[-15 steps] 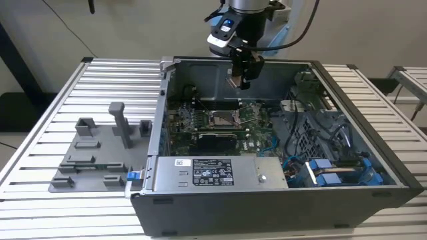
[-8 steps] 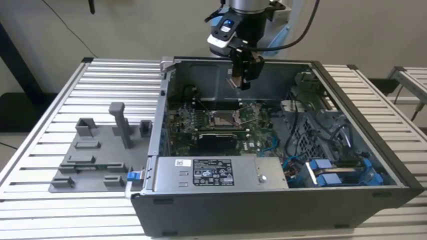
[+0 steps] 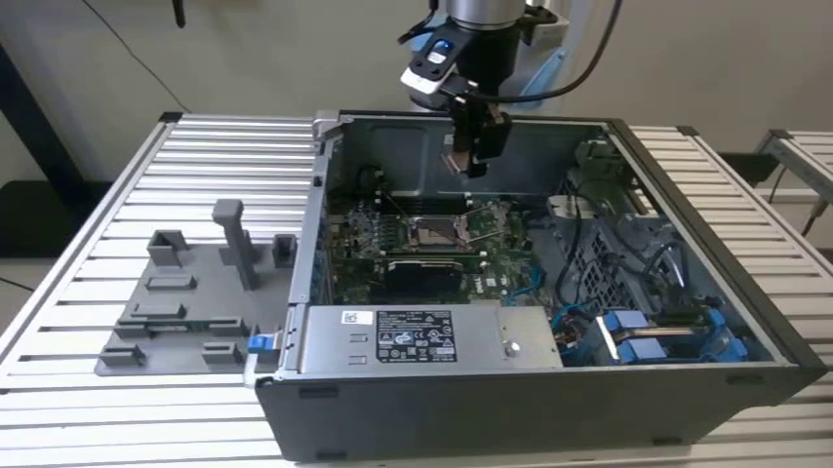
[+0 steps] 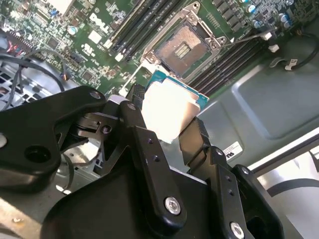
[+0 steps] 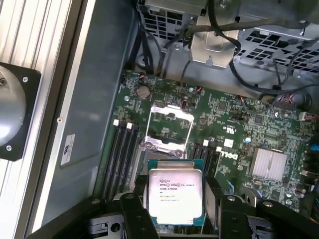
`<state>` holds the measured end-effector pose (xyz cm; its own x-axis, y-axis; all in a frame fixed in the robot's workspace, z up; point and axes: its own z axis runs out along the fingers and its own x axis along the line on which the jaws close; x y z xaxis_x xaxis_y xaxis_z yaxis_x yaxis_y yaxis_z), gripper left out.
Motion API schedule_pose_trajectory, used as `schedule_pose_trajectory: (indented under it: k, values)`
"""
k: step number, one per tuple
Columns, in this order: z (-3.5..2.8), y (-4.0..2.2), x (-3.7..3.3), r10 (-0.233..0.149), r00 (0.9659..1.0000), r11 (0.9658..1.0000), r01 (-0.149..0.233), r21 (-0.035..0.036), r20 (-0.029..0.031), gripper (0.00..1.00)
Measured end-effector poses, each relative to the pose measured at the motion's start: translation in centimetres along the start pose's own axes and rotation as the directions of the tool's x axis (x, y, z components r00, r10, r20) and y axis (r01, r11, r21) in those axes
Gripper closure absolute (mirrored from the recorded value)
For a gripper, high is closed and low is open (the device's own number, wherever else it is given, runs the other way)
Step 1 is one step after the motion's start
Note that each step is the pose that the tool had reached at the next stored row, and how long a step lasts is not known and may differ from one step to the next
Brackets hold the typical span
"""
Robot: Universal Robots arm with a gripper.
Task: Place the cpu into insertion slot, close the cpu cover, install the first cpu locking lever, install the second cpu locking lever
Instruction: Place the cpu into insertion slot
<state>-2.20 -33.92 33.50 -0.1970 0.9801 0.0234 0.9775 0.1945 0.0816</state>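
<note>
Silver-tan cpu (image 5: pixel 175 195): clasped in the gripper (image 3: pixel 470 164), above the motherboard (image 5: pixel 234 124).
Socket (image 5: pixel 168 132): empty; all four steps left undone.

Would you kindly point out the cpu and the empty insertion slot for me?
cpu (image 5: pixel 175 193): first wrist view, middle of its metal top.
insertion slot (image 4: pixel 183 48): second wrist view, centre of its contact field.

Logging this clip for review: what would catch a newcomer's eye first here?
The cpu, clamped between the gripper's fingers, hangs over the green motherboard, whose socket lies open and empty. In the exterior view, all this sits inside an open computer case on a slatted table.
</note>
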Motion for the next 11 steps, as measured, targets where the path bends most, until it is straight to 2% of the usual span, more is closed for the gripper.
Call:
schedule_pose_trajectory:
  k: [11]
  values:
    - [1.2, -0.27, 0.32, 0.075, 0.9971, 0.9972, -0.075, -0.0012, 0.0057, 0.46]
